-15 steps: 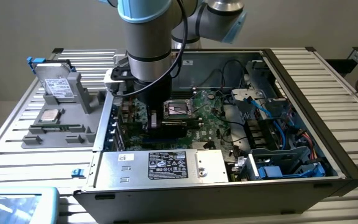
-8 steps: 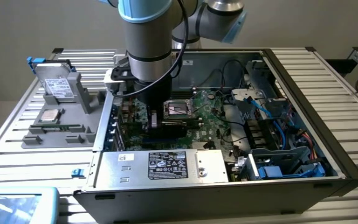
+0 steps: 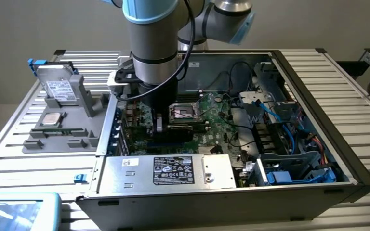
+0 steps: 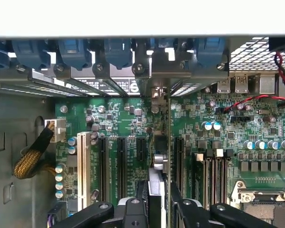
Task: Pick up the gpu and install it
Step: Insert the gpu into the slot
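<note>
1. The black two-finger gripper (image 4: pixel 157 209) is clamped on the top edge of the gpu (image 4: pixel 160 156), a thin green-and-black card seen edge-on in the wrist view. Gripping the upper edge leaves the connector edge free below.
2. The gpu is held upright, on edge, down inside the open dark computer case (image 3: pixel 339 159), just above or already touching the green motherboard (image 4: pixel 128 123). Cannot tell if it is seated.
3. The card runs parallel to the long black expansion slots (image 4: pixel 121 161) and lies between them. Probably lined up so for a straight push down.
4. Its far end points at the silver rear bracket openings with blue latches (image 4: pixel 118 52), where the end bracket would sit.
5. In the exterior view the arm's gripper (image 3: pixel 159 122) hangs vertically over the board, beside the empty CPU socket (image 3: pixel 186 111).
6. On the grey parts tray (image 3: pixel 50 144), outside the case on the exterior view's left, a silver boxy drive with a white label (image 3: pixel 61 91) stands well away from the work.
</note>
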You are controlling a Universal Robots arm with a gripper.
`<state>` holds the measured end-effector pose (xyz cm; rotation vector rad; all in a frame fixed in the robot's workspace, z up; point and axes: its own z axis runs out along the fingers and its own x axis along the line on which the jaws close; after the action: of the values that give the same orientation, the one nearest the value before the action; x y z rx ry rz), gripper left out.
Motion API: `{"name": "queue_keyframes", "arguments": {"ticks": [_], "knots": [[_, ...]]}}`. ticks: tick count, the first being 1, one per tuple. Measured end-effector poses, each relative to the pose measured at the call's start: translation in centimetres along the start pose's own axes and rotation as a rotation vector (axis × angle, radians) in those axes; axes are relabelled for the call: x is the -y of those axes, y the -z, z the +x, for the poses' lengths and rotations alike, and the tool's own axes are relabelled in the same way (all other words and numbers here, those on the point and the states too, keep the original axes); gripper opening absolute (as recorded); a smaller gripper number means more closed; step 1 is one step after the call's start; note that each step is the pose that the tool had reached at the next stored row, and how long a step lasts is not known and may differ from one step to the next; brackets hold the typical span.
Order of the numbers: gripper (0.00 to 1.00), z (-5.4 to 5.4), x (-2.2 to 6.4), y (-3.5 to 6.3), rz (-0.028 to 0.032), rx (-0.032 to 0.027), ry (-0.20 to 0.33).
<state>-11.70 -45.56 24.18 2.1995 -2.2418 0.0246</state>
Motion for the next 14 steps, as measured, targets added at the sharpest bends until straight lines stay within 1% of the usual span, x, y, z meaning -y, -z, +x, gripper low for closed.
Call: {"name": "queue_keyframes", "arguments": {"ticks": [6,10,14], "knots": [[0.29,-0.02,-0.01,0.01,-0.0003,-0.0002,0.001],[0.29,0.01,-0.01,0.02,-0.0004,0.0028,0.003],[0.29,0.01,0.0,0.01,-0.0006,0.0038,0.005]]}}
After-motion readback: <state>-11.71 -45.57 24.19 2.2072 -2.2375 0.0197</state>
